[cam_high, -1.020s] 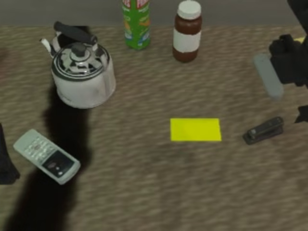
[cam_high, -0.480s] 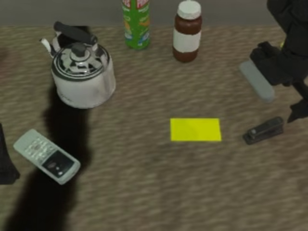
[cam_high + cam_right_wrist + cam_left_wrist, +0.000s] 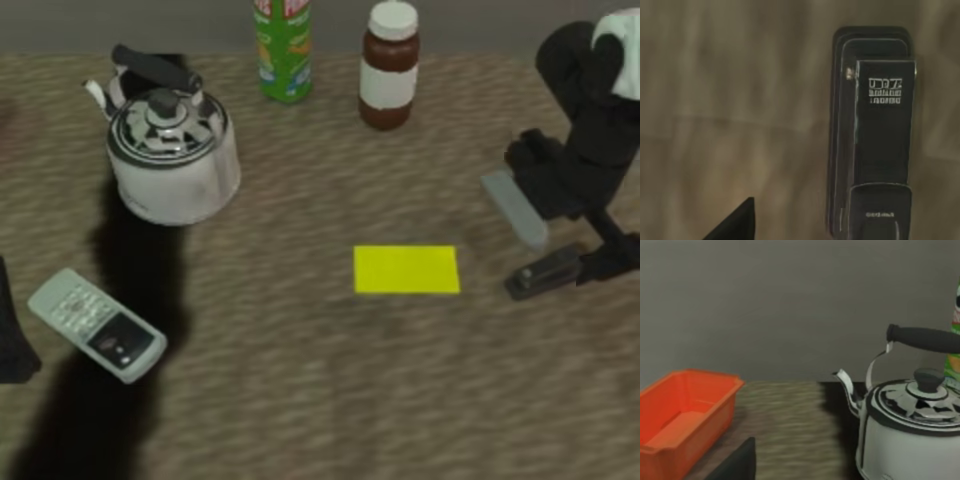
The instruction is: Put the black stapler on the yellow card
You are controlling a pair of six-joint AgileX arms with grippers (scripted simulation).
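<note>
Stapler (image 3: 545, 272) not yet moved: the black stapler lies flat on the worktop (image 3: 300, 400), right side, just beside the yellow card (image 3: 406, 269) but apart from it. Nothing on the card. My right gripper (image 3: 590, 255) hangs directly over the stapler's right end; right wrist view shows the stapler close below. Jaws: cannot tell whether released or clenched, no grasp visible. Judging from this, I'm at the approach step; grasp, lift, carry left and set-down all remain. Left arm (image 3: 12, 330) parked at the worktop's left edge, one jaw finger seen in the left wrist view.

Counts: one stapler, one card, one kettle (image 3: 172, 150), one remote (image 3: 97, 325), one green can (image 3: 285, 48), one brown jar (image 3: 389, 68), one orange bin (image 3: 682, 415).
</note>
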